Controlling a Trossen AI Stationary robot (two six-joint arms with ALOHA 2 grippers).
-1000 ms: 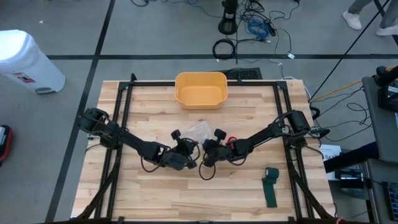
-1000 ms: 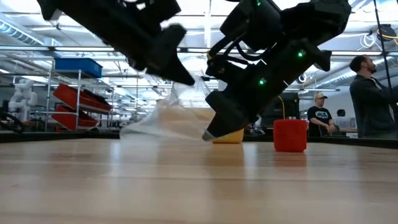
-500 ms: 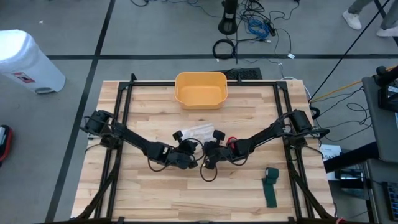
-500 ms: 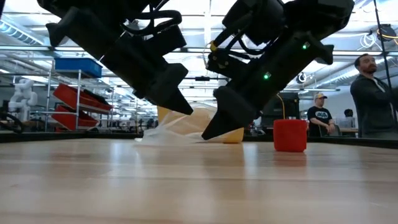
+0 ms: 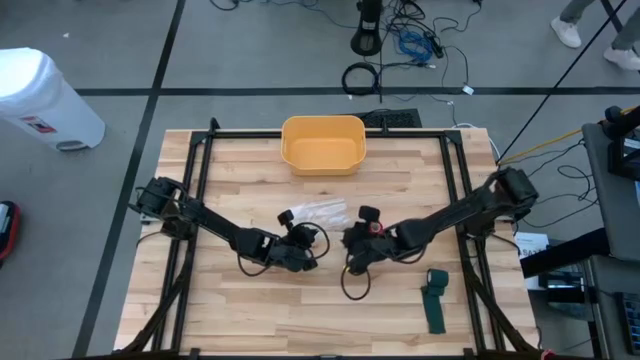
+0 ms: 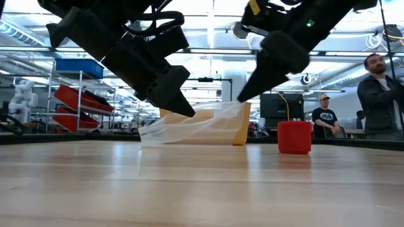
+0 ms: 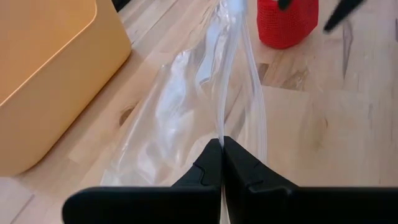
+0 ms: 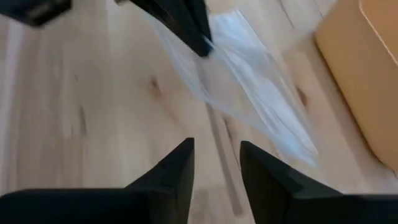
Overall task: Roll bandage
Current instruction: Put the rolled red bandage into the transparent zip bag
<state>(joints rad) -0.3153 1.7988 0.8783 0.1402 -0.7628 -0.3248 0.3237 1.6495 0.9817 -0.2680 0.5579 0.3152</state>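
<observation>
A clear plastic bag (image 5: 322, 212) lies mid-table, between my grippers and the yellow bin. My left gripper (image 5: 303, 240) is shut on its near edge. My right gripper (image 5: 350, 245) is open and empty, just right of the bag and raised off the table; the bag (image 8: 249, 81) shows ahead of its fingers. A red bandage roll (image 5: 374, 228) stands on the table by the right gripper. A dark green bandage (image 5: 436, 298), partly unrolled, lies flat near the front right. My left gripper pinches the bag's edge (image 7: 221, 127) between its two shut fingers, coming at it slanting down from the near left. The held edge is lifted; the rest of the bag (image 6: 189, 126) slopes away to the table.
A yellow bin (image 5: 322, 143) stands at the far edge's middle. Black frame rails run along the table's left and right sides. A loose black cable loop (image 5: 352, 285) hangs under the right wrist. People stand in the room beyond the table (image 6: 379, 94).
My right gripper has gone up and toward the table's right edge, away from the bag. The bag, still held by my left gripper, now stands stretched out wider, with its right end raised.
</observation>
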